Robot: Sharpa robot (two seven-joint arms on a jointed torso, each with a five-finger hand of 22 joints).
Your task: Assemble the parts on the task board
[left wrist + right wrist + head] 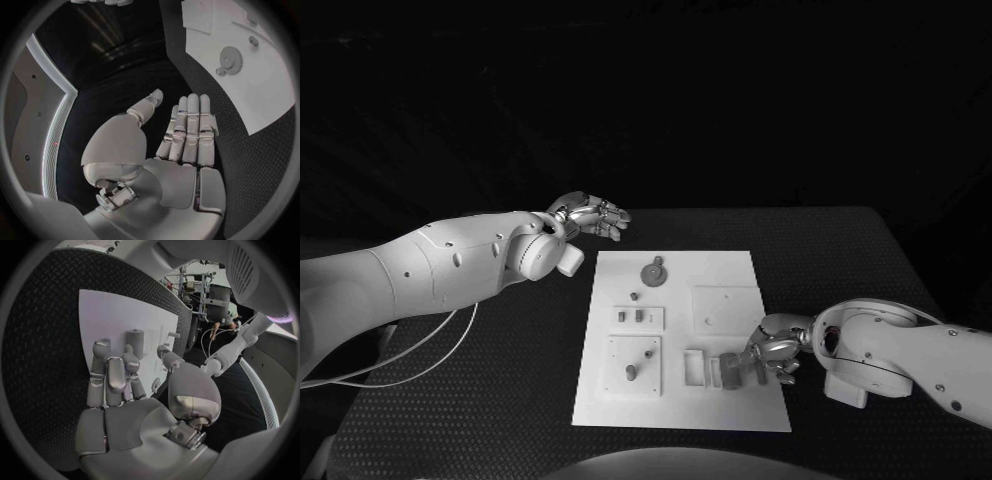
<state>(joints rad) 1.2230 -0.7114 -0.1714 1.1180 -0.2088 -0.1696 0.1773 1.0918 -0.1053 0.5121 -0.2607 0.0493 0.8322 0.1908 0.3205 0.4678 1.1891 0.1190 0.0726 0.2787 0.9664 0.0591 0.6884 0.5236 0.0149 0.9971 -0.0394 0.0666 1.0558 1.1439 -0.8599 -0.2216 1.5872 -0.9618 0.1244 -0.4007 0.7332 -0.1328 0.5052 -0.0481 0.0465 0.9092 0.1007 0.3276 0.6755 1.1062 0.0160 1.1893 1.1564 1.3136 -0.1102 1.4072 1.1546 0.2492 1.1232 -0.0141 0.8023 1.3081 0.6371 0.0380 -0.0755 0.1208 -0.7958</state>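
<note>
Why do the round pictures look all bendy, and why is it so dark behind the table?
In the left wrist view the fisheye lens bends the task board edge behind the left hand. In the right wrist view the table's weave curves round the right hand. In the head view the room beyond the table is unlit.

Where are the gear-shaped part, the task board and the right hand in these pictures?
gear-shaped part (653, 271): head view, on its round face.
task board (726, 262): head view, on a bare far area.
right hand (773, 352): head view, on the middle of the hand.
</note>
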